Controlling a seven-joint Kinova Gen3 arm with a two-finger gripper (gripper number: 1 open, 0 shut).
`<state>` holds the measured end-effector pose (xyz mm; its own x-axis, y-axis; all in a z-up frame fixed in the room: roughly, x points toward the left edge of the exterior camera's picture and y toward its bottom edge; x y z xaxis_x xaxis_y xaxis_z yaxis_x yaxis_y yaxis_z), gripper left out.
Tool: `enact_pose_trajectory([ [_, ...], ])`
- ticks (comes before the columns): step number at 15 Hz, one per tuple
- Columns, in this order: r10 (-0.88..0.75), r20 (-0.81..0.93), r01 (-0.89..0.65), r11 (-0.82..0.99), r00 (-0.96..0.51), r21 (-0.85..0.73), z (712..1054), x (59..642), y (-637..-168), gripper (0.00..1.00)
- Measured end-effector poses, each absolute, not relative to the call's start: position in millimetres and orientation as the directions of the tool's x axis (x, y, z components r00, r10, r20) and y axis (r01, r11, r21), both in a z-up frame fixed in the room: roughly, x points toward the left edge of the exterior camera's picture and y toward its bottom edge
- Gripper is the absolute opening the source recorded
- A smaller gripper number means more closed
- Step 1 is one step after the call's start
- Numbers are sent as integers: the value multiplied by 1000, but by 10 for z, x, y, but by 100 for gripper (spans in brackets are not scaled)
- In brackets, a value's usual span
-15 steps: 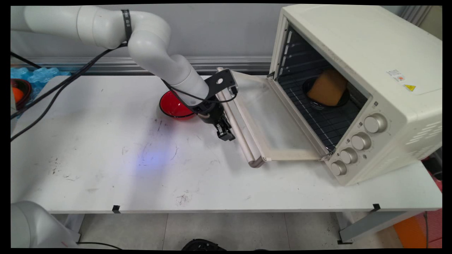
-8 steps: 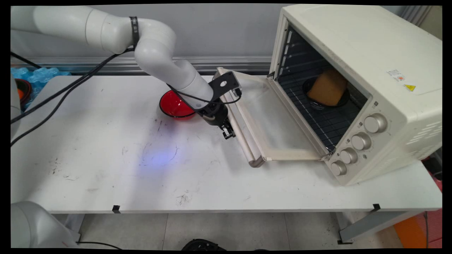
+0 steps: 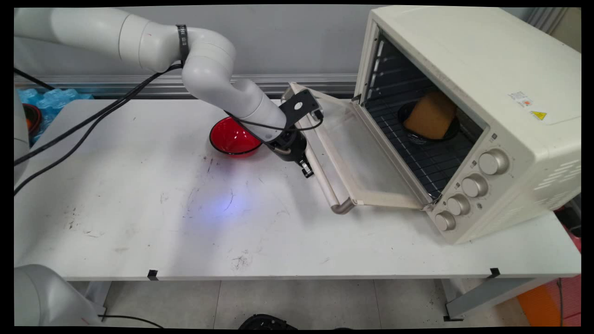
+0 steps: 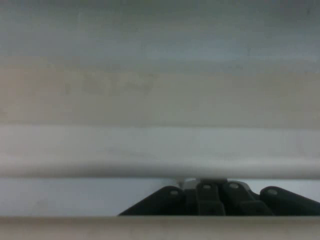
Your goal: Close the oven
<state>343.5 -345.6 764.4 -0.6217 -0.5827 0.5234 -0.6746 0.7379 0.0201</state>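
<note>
White and scuffed, the worktop stretches under my claw, which sits against the handle bar of the toaster oven's lowered door. I cannot tell how wide its jaws stand. Just behind the claw lies a red bowl. Beyond the door, a dark dish with an orange-brown block rests on the rack. I judge the bar rigid, smooth, best taken mid-length.

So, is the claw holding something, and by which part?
Cannot be told: the claw is against the oven door's handle bar, but no grip shows.
</note>
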Motion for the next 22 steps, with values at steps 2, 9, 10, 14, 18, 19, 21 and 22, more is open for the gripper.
enact_pose_trajectory([
  [2,-577,542,-679,734,-610,16,7686,3434,-3492,0],
  [9,-541,604,-678,735,-585,2,7915,3423,-3601,0],
  [10,-532,615,-676,737,-582,-1,7965,3414,-3620,0],
  [14,-502,652,-667,745,-569,-9,8148,3368,-3698,0],
  [18,-467,695,-662,750,-547,-18,8375,3283,-3810,0],
  [19,-462,701,-661,750,-544,-19,8411,3267,-3831,0],
  [21,-446,720,-660,751,-532,-22,8524,3222,-3895,0],
  [22,-439,728,-659,751,-527,-24,8579,3201,-3926,0],
])
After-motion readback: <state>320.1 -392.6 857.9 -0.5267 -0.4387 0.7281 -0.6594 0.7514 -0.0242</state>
